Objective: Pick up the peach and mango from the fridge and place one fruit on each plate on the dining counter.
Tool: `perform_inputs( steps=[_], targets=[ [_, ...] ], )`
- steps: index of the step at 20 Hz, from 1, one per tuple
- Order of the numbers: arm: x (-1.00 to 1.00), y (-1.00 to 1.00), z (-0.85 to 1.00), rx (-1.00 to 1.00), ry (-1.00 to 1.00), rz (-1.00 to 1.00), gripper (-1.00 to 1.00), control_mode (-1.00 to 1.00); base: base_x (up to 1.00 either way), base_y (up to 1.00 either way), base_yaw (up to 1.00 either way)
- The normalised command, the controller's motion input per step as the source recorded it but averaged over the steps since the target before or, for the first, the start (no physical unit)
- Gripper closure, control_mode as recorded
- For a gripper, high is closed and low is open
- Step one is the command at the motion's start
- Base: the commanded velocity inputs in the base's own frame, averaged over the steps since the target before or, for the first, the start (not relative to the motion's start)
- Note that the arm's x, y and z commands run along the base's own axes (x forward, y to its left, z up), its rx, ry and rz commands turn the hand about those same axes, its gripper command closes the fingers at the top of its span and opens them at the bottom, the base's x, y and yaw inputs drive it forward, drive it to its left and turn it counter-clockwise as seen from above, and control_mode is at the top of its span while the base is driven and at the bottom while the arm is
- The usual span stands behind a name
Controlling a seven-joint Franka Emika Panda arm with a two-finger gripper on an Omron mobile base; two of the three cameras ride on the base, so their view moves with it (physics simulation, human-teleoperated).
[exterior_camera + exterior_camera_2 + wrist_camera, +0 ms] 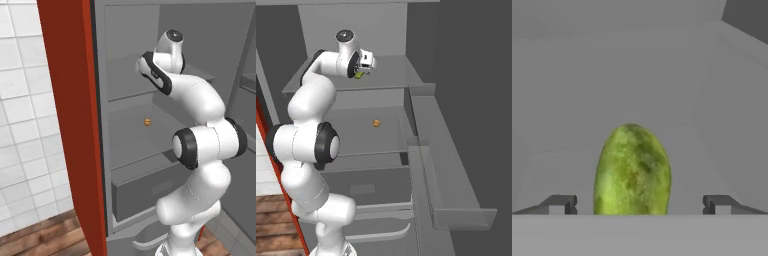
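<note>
The fridge point(383, 25) stands open with its red door edge point(70, 125) at the left. The yellow-green oval mango point(632, 170) lies on the upper grey shelf point(393, 70) and peeks out under the hand as the mango point(359, 75). My gripper point(639, 205) is open around it, one fingertip point(559, 204) wide on each side, neither touching the fruit. From the side, the gripper point(364, 66) hovers over that shelf. The small orange peach point(147, 122) sits alone on the shelf below, the peach point(376, 123) well under the hand.
A grey drawer point(145, 190) closes off the fridge's bottom. Door bins point(456, 200) jut out on the right. White tiled wall point(25, 125) and wood floor point(45, 237) lie left of the door. The arm's elbow point(200, 145) hangs in front of the lower shelf.
</note>
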Motion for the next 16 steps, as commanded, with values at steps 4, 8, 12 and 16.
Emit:
perform_inputs(
  steps=[4,8,12,16],
  targets=[
    [0.0,0.05,-0.02,0.0,0.02,0.04,-1.0,-1.0,0.0,0.0,0.0],
    [-0.15,0.05,-0.11,0.0,0.07,0.04,-1.0,-1.0,0.0,0.0,0.0],
    [0.0,0.0,-0.21,0.0,0.02,0.01,-1.0,-1.0,0.0,0.0,0.0],
    [0.15,0.0,-0.49,0.0,0.01,0.0,-1.0,-1.0,0.0,0.0,0.0]
  ],
)
